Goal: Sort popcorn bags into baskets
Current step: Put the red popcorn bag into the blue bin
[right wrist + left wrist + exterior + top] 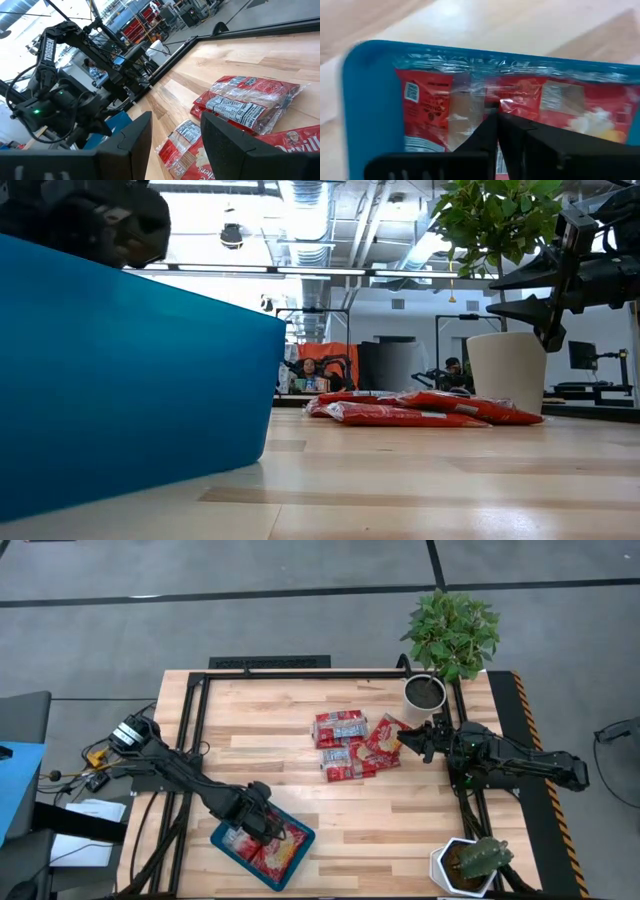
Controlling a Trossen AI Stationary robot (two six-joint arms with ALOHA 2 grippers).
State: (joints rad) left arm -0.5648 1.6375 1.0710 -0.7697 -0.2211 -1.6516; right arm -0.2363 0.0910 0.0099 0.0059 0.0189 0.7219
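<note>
The teal-blue tray (222, 837) sits near the table's front left and holds red popcorn bags (275, 850). My left gripper (262, 823) is low over the tray, its fingers closed together on a bag (520, 95); the low view shows it above the tray wall (120, 390). Several more red bags (345, 745) lie flat in a loose pile at the table's middle. My right gripper (407, 737) hangs open and empty just right of that pile, raised above the table (525, 292), and its wrist view looks down on the bags (240, 100). My left gripper's fingertips (492, 125) meet at the crinkled clear seam of a red bag (507, 104), slanting down from above. It looks like a pinch at the tips only. The bag lies flat in the tray beside another bag (427, 107).
A white pot with a leafy plant (425, 692) stands just behind my right gripper. A white pot with a cactus (468, 862) is at the front right. Black frame rails (195, 730) run along the table's left, far and right sides. Bare wood lies between tray and pile.
</note>
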